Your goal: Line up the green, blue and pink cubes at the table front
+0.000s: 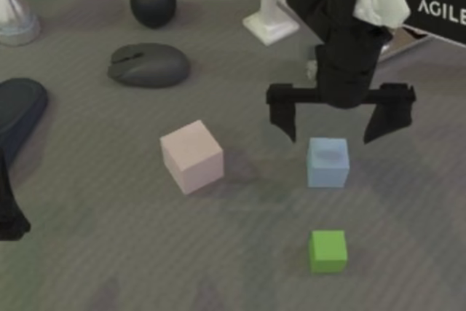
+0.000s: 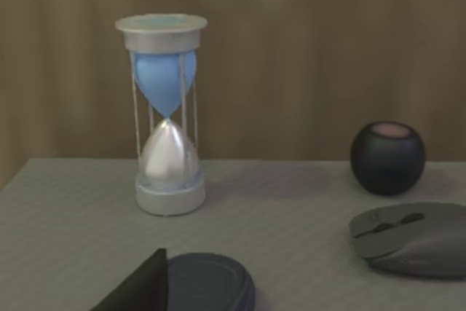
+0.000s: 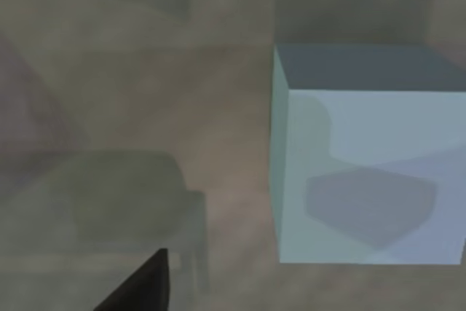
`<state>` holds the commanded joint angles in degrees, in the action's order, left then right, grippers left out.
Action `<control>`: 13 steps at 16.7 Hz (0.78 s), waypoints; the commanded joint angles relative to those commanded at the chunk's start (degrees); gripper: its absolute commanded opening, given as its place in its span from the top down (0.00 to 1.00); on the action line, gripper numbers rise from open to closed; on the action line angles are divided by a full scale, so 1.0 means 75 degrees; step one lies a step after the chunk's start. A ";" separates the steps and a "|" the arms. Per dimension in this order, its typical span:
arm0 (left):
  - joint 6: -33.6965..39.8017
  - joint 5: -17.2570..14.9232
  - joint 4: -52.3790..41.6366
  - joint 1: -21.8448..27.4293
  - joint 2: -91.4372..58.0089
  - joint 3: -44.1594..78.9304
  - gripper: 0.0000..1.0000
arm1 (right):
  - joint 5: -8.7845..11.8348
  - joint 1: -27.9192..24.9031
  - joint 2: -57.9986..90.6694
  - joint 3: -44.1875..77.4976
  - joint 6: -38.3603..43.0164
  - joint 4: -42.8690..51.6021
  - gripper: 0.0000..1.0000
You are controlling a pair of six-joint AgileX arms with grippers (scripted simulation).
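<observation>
Blue cube (image 1: pixel 328 162) on the table (image 1: pixel 109 253), right hand (image 1: pixel 331 132) spread wide above it (arm lettered "AGILE", cut off).

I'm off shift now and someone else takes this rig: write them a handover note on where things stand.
Right gripper: open, hanging over the blue cube, holding nothing.
Left gripper: parked at the table's left edge.
Cubes: pink cube mid-table, blue to its right, green cube in front of the blue, nearest the front edge. All three lie apart.
Done: no line formed yet.
Left: grasp blue, likely next, then set all three in a row at the front.
</observation>
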<state>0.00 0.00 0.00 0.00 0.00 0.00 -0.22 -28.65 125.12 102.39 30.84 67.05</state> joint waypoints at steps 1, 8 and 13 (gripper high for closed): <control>0.0000 0.0000 0.0000 0.0000 0.0000 0.0000 0.00 | 0.0001 0.0003 0.0010 -0.0024 0.0002 -0.0025 0.00; 0.0000 0.0000 0.0000 0.0000 0.0000 0.0000 0.00 | 0.0001 0.0027 0.0679 -0.1156 0.0005 -0.1878 0.00; 0.0000 0.0000 0.0000 0.0000 0.0000 0.0000 0.00 | -0.0001 0.0023 0.0875 -0.1419 0.0011 -0.2265 0.00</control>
<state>0.00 0.00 0.00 0.00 0.00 0.00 -0.23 -28.47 131.68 91.75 30.92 50.07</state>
